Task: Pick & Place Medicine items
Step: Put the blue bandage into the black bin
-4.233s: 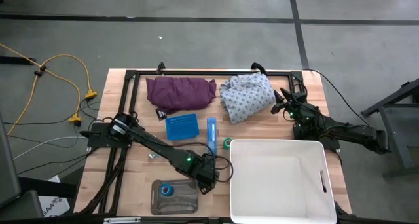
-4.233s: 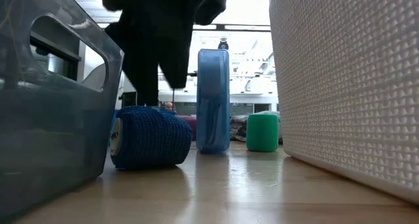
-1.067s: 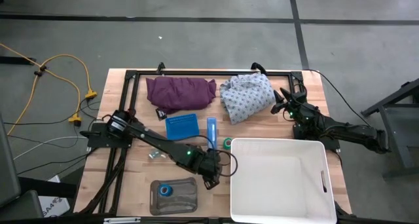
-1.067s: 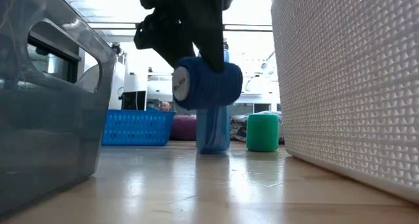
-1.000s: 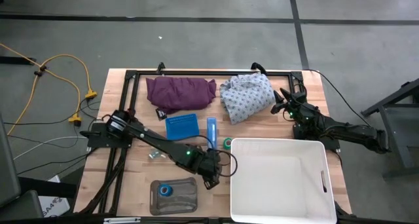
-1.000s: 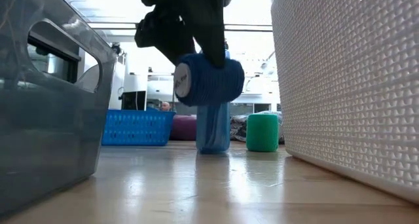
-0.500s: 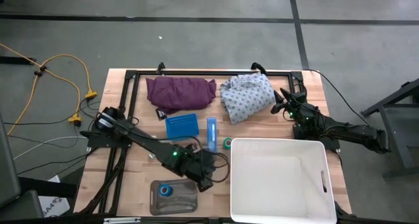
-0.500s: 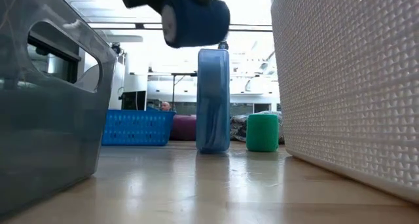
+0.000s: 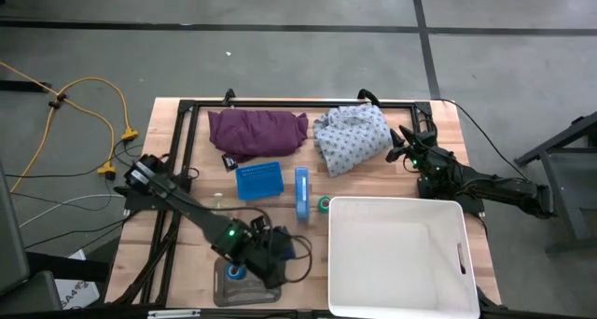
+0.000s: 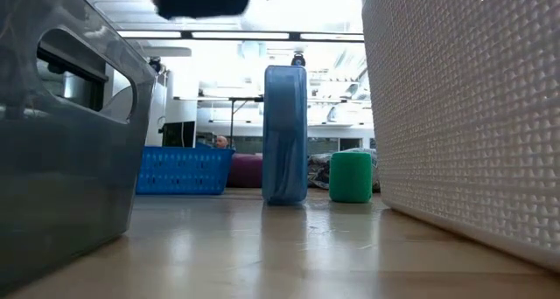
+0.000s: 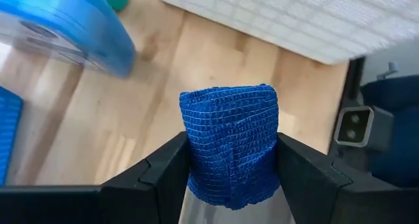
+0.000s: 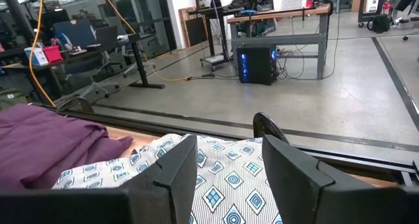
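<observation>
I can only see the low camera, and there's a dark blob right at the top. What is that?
Observer: That is the left gripper, shut on a blue roll and holding it up in the air.
Operator: What is under it?
Observer: The clear bin. The gripper hangs over the bin's corner nearest the white basket.
Operator: Is anything in the bin?
Observer: Yes, one blue ring. The right gripper waits open by the patterned cloth.
</observation>
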Robot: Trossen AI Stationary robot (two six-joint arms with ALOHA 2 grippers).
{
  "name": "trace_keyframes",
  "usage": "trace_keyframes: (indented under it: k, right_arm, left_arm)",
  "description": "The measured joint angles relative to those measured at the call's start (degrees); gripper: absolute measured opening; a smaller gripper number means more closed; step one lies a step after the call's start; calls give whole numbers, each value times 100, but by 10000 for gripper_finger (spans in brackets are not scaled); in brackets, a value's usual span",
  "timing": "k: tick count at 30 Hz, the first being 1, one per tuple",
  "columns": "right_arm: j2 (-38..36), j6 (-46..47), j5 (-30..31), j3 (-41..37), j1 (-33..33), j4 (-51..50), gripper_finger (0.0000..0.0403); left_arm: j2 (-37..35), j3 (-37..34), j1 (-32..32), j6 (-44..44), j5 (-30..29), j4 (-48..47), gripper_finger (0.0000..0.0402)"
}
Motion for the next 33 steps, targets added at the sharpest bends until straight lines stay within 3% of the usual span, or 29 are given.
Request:
trace_keyframes:
  k: [17, 23, 33]
  right_arm:
    - [0, 0, 0, 0, 2, 0, 160]
    - [0, 0, 1, 0, 2, 0, 160]
    - [-2, 0, 1, 0, 1, 0, 160]
  left_arm:
    - [9, -2, -861, -2768, 212, -801, 199]
    - [124, -19, -821, -2932, 212, -845, 199]
    - [867, -22, -590, -2943, 813, -230, 199]
